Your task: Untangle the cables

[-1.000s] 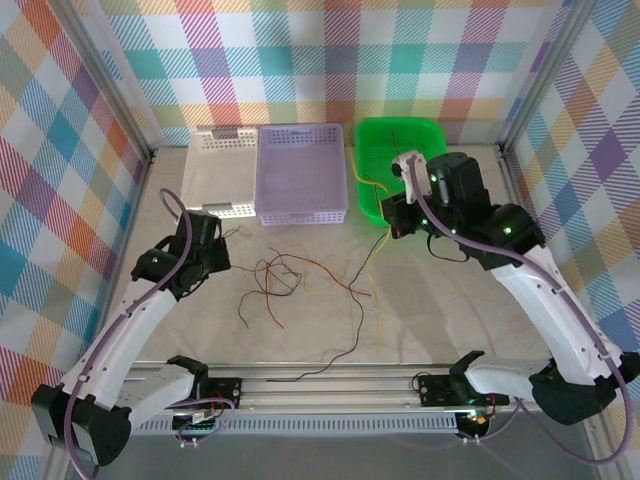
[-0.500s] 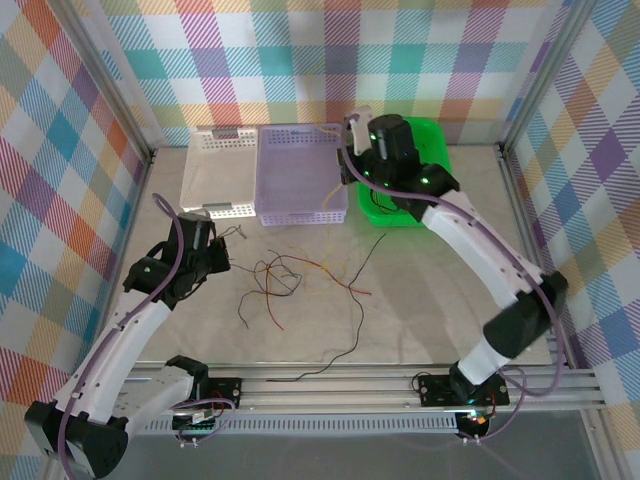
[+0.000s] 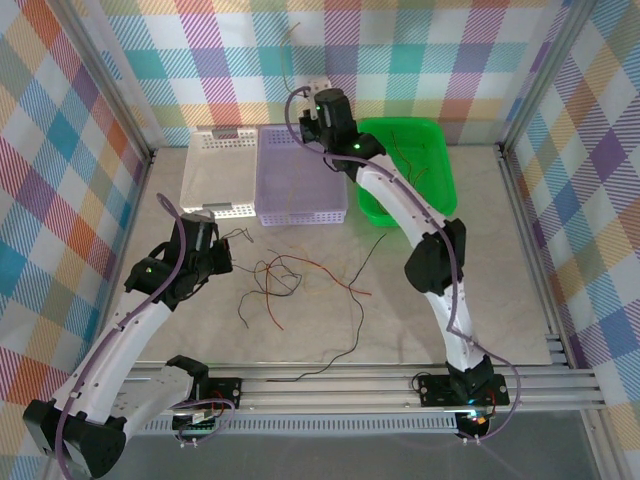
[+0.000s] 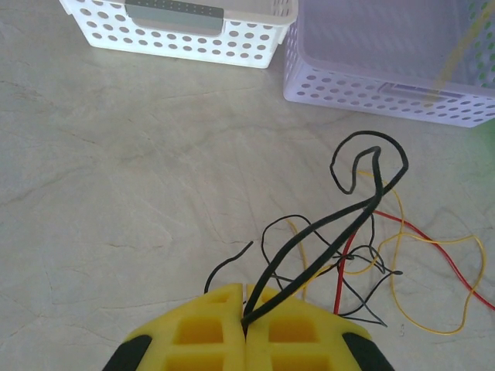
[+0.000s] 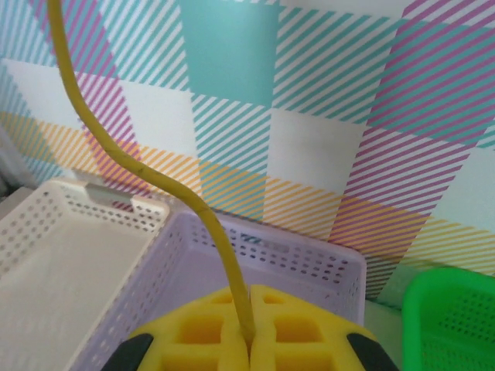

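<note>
So the left gripper [image 4: 246, 331] is clamped shut on a black cable [image 4: 332, 232]. It runs away and rightward into the tangle of cables [image 3: 295, 278] mid-table, so that arm's the closer one. Farther back, the right gripper [image 5: 249, 340] is pinched tight on a yellow cable [image 5: 147, 174] above the purple basket [image 5: 325, 259] at the table's far edge.

The yellow cable [image 5: 139, 166] leaves the right wrist view at eleven o'clock, and the green basket [image 5: 452, 321] is cut off at four o'clock. Seen from overhead, crossings within the tangled cables [image 3: 283, 274] are too fine to trace.
</note>
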Controlling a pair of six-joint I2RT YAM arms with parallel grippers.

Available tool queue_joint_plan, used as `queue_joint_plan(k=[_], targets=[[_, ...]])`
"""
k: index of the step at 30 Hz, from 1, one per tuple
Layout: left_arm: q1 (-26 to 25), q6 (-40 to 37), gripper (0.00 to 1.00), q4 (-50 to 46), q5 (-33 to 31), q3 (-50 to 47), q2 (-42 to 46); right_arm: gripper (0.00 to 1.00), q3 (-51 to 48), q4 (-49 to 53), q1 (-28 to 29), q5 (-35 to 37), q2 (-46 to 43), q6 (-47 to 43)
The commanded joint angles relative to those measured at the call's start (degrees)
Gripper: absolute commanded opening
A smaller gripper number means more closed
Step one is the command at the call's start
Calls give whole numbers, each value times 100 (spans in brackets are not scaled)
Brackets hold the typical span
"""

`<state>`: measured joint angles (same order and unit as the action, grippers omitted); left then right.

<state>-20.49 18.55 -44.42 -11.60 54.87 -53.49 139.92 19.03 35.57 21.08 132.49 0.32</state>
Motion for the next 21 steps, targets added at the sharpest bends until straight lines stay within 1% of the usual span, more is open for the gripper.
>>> queue_joint_plan(k=[1,3,7,12,14,18,21], targets=[[-73,-97,0,74,17,-60,83,0,474,-370,-39,619,392,-136],[-108,-108,0,66,0,-56,68,0,744,-446,-65,724,690,-70],[-163,-124,0,57,-29,-60,56,0,1052,-594,-101,634,1248,70],[-188,-132,0,33,-58,-52,49,0,1062,-528,-103,695,1759,260],[-201,-132,0,30,-60,-56,47,0,915,-486,-103,742,1874,358],[-236,-141,0,20,-63,-53,32,0,163,-770,-112,778,1798,450],[-254,-142,0,12,-72,-55,38,0,-165,-792,-112,751,1781,500]])
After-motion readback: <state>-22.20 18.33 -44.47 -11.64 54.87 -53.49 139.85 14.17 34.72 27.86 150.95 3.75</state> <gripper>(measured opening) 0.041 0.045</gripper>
